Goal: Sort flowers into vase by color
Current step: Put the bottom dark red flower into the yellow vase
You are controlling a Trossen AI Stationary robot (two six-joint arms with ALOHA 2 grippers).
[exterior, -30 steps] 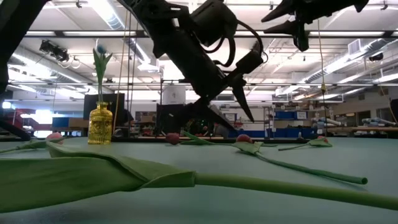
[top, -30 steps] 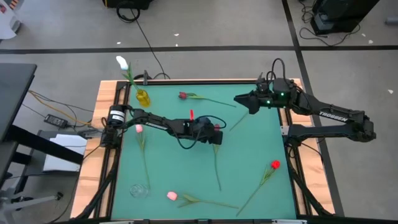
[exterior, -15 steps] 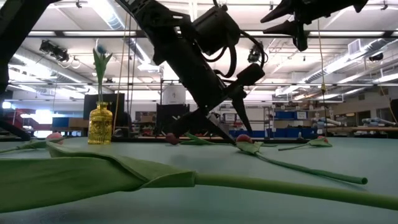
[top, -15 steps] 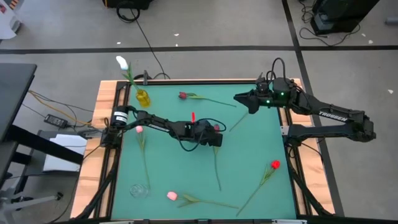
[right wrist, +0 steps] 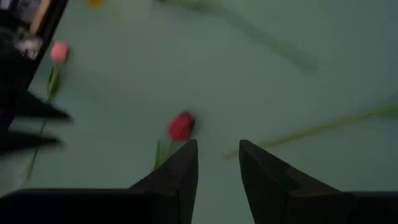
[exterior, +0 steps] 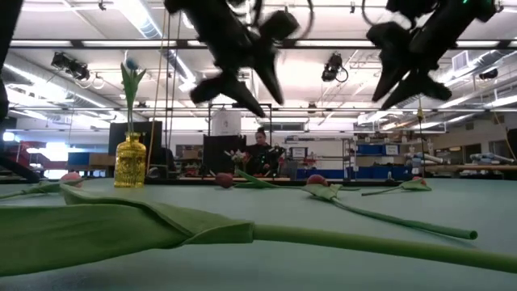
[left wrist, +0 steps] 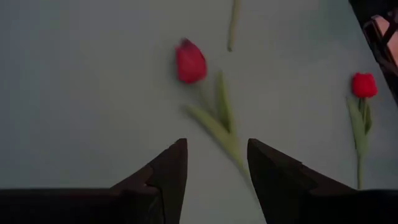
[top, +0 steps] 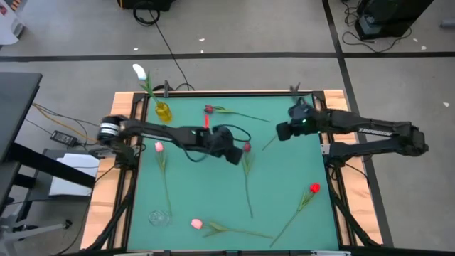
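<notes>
Artificial tulips lie flat on the green mat. A red tulip [top: 247, 147] lies at the centre, its stem running toward the near edge. A maroon one [top: 210, 109] lies near the far edge and a bright red one [top: 314, 188] on the right. Pink ones lie at the left [top: 158, 147] and near the front [top: 197, 223]. A white tulip [top: 138, 71] stands in the yellow vase [top: 163, 112]. My left gripper [top: 234, 156] hovers open just left of the central tulip's head [left wrist: 189, 62]. My right gripper [top: 279, 131] hangs open above the mat, right of centre.
A clear glass vase [top: 159, 217] stands at the near left corner. A tulip's green stem [top: 270, 142] lies under the right gripper. The mat sits in a wooden frame [top: 117, 185]. In the low view a stem and leaf [exterior: 161, 226] lie close to the camera.
My left gripper has risen from the mat and drawn back toward the table's left, uncovering the central tulip's head; the tulip stays where it lay. My right gripper has moved toward the near edge, come down and tipped downward.
</notes>
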